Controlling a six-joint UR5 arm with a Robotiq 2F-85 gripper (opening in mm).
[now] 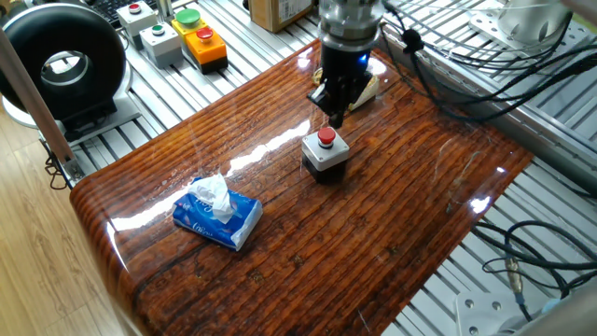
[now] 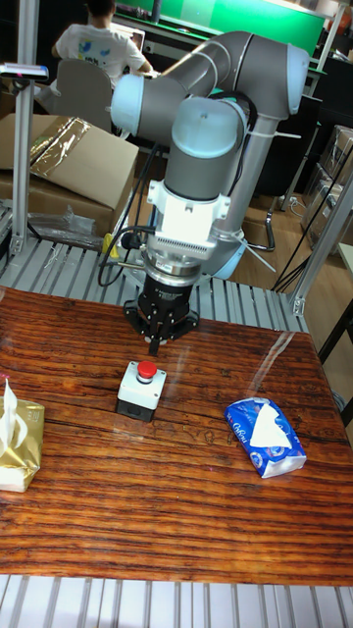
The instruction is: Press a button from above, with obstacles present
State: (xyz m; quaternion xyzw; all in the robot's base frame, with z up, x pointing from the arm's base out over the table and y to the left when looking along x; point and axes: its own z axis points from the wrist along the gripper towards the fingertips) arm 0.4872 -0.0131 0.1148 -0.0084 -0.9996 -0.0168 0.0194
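In the tall fixed view alone, tan pack (image 2: 20,446) unobscured; tool (image 2: 154,345) above button (image 2: 146,370), grip state indiscernible.

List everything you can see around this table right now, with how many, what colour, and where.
button box: 1, grey top and black base with a red button, middle of the table.
blue tissue pack: 1, blue with white tissue, near the table's front-left edge in the fixed view.
tan tissue pack: 1, yellowish-tan with white tissue, at the table's far end, behind the gripper in the fixed view.
table: 1, glossy reddish-brown wood.
yellow button box: 1, green and red buttons, off the table, upper left.
grey button boxes: 2, beside the yellow one.
cardboard box: 1, brown, top edge.
gripper: 1, black, just above and behind the button.
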